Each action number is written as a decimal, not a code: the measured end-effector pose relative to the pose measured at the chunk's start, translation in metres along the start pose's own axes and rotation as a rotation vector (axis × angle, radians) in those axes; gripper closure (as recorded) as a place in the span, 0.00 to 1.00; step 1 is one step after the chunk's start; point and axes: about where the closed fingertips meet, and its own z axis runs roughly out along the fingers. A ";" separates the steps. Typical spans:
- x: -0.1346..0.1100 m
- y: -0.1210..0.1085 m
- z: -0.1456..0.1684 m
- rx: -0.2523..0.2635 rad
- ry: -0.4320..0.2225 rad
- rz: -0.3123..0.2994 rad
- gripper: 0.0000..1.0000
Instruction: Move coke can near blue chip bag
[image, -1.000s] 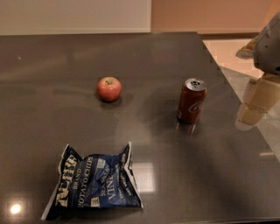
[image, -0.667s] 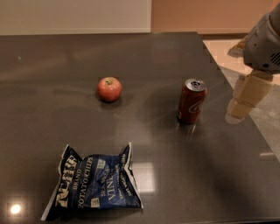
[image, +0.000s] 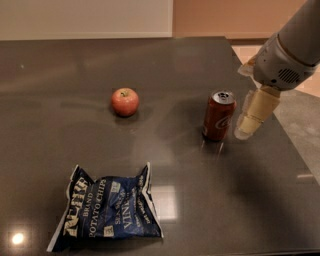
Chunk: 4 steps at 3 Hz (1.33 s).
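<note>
Blue chip bag (image: 107, 212): flat and crumpled on the dark table (image: 60, 75), front left, lettering up.
Apple (image: 125, 101): farther back, right of the bag's middle, well apart from it.
Coke can (image: 218, 116): upright, right of the apple, well apart from the bag.
Gripper (image: 244, 133): just right of the can, slanting down, tip well above the tabletop; seemingly not touching the can.
Grip: fully open; nothing visibly held.
</note>
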 end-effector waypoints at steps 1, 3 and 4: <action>-0.008 -0.002 0.017 -0.028 -0.035 0.000 0.00; -0.020 -0.001 0.036 -0.072 -0.076 -0.010 0.16; -0.021 -0.002 0.039 -0.087 -0.087 -0.006 0.39</action>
